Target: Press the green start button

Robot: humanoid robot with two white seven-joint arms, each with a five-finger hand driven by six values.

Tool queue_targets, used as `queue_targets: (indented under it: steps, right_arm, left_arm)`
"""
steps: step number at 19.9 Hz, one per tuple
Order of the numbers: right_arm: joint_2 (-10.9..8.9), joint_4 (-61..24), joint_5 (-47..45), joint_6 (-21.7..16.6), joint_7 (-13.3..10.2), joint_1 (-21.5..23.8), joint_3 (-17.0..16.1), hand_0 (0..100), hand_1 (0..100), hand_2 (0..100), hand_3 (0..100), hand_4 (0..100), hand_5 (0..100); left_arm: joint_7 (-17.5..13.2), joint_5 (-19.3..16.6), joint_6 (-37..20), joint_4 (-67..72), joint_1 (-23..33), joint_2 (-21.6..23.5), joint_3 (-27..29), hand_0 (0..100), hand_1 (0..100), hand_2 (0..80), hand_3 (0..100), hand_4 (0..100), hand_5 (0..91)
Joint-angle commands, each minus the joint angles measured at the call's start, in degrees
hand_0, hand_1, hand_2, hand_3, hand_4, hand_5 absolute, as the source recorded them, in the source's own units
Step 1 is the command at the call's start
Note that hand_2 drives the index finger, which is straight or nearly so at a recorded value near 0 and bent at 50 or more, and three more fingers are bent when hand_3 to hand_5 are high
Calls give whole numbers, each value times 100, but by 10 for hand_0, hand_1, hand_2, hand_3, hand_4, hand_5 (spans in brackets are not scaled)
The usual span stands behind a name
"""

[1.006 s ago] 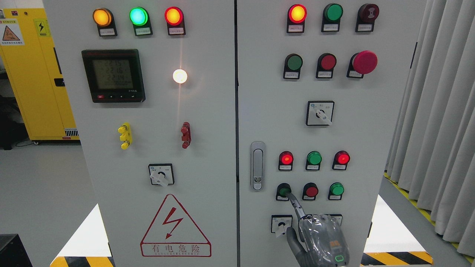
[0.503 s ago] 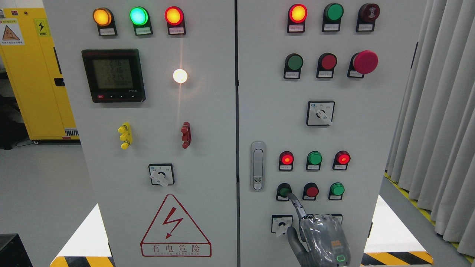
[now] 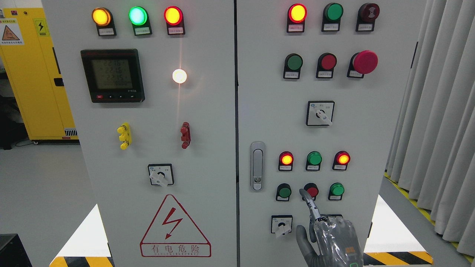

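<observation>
The green start button (image 3: 284, 192) sits at the left of the lower button row on the right cabinet door (image 3: 267, 111), with nothing covering it. My right hand (image 3: 334, 241) comes up from the bottom edge, wrapped in clear film. Its index finger is stretched out and the other fingers are curled. The index fingertip (image 3: 302, 193) is to the right of the green button, at the left edge of the red button (image 3: 311, 191). I cannot tell whether it touches the panel. The left arm does not show.
A second green button (image 3: 337, 189) lies right of the red one. Above are three indicator lamps (image 3: 314, 158). A rotary switch (image 3: 281, 225) sits beside my thumb, and a door latch (image 3: 257, 165) is to the left. Grey curtains (image 3: 438, 111) hang at the right.
My right hand has moved right and slightly back. The index fingertip has left the green button and now sits by the red one. The two red lamps above glow more orange.
</observation>
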Motion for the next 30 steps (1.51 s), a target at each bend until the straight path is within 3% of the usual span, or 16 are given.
queue_targets:
  steps: [1, 5, 7, 8, 9, 10, 12, 14, 15, 17, 19, 21, 25, 30]
  right_arm:
    - [5, -599, -620, -174, -136, 358, 522, 752, 877, 0, 936, 957, 1000]
    - [-3, -687, -1840, -499, -83, 657, 760, 769, 864, 0, 874, 918, 937]
    - [-3, -704, -2499, -613, -22, 806, 839, 733, 830, 2, 537, 672, 694]
    - [-3, -713, -2807, -623, 39, 885, 918, 731, 829, 3, 535, 667, 692]
    - [-12, -722, -3071, -623, 101, 947, 962, 722, 812, 1, 353, 475, 503]
    - [-12, -739, -3353, -623, 188, 973, 972, 724, 795, 0, 256, 359, 361]
    - [-3, -748, -3959, -605, 373, 982, 1068, 742, 772, 0, 134, 229, 223]
    - [-12, -740, -4478, -561, 453, 1009, 1173, 748, 756, 0, 111, 210, 193]
    - [-12, -731, -4576, -561, 462, 1052, 1174, 713, 724, 0, 45, 111, 109]
    - [-21, -678, -4804, -544, 471, 1062, 1226, 657, 696, 0, 24, 87, 74]
    - [-21, -634, -5111, -378, 628, 1061, 1297, 631, 656, 0, 7, 63, 40]
    - [-3, -634, -5445, -167, 769, 1088, 1401, 609, 636, 0, 0, 36, 19]
    - [-3, -599, -5711, 80, 787, 1105, 1543, 595, 600, 0, 0, 0, 0]
    - [-12, -511, -5763, 98, 787, 1079, 1543, 561, 591, 0, 0, 0, 0]
  left_arm:
    - [-4, 2, 1, 0, 0, 0, -7, 120, 556, 0, 0, 0, 0]
    - [-4, 2, 1, 0, 0, 0, 2, 120, 556, 0, 0, 0, 0]
    - [-4, 2, 1, 0, 0, 0, 2, 120, 556, 0, 0, 0, 0]
    - [-4, 2, 1, 0, 0, 0, 2, 120, 556, 0, 0, 0, 0]
    - [-4, 2, 1, 0, 0, 0, 2, 120, 556, 0, 0, 0, 0]
    - [4, 2, 1, 0, 0, 0, 2, 120, 556, 0, 0, 0, 0]
    - [-4, 2, 1, 0, 0, 0, 2, 120, 556, 0, 0, 0, 0]
    - [-4, 2, 1, 0, 0, 0, 2, 120, 556, 0, 0, 0, 0]
    - [-4, 2, 1, 0, 0, 0, 2, 120, 556, 0, 0, 0, 0]
    - [-4, 2, 1, 0, 0, 0, -7, 120, 556, 0, 0, 0, 0]
    - [-4, 2, 1, 0, 0, 0, 2, 120, 556, 0, 0, 0, 0]
    - [-4, 2, 1, 0, 0, 0, 2, 120, 556, 0, 0, 0, 0]
    - [-4, 2, 1, 0, 0, 0, 2, 120, 556, 0, 0, 0, 0]
    - [-4, 2, 1, 0, 0, 0, 2, 120, 556, 0, 0, 0, 0]
